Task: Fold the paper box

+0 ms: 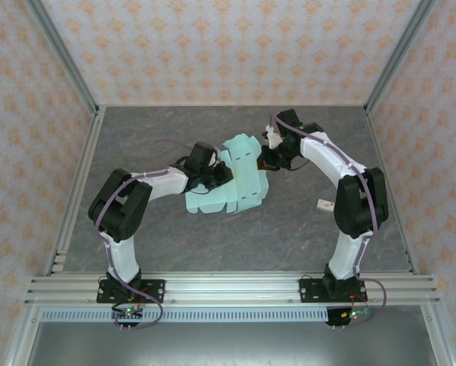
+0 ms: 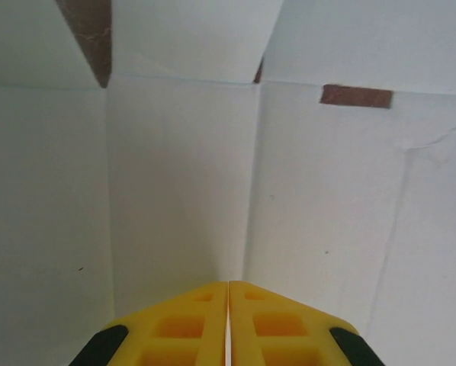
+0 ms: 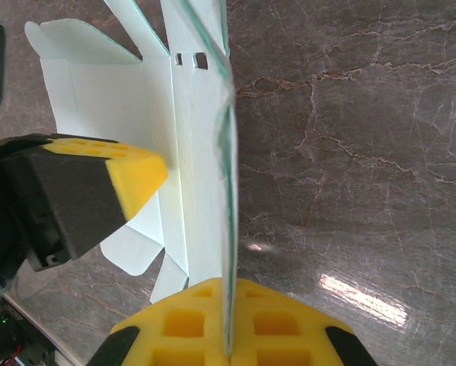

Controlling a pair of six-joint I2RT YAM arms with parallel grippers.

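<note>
With the right gripper (image 3: 229, 293) pinched on a raised edge of the paper box (image 1: 243, 183) at the middle of the table (image 1: 175, 252) and the left gripper (image 2: 228, 290) closed over its panel, an uneven pull could tear or miscrease the thin card.

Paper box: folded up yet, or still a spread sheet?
Still spread, partly bent: the paper box shows open flaps and tabs, no closed walls; right fingers pinch one panel's edge.

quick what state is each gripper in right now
Left gripper: shut, tips at the paper box; grip cannot be told.
Right gripper: shut on the paper box's edge.
</note>
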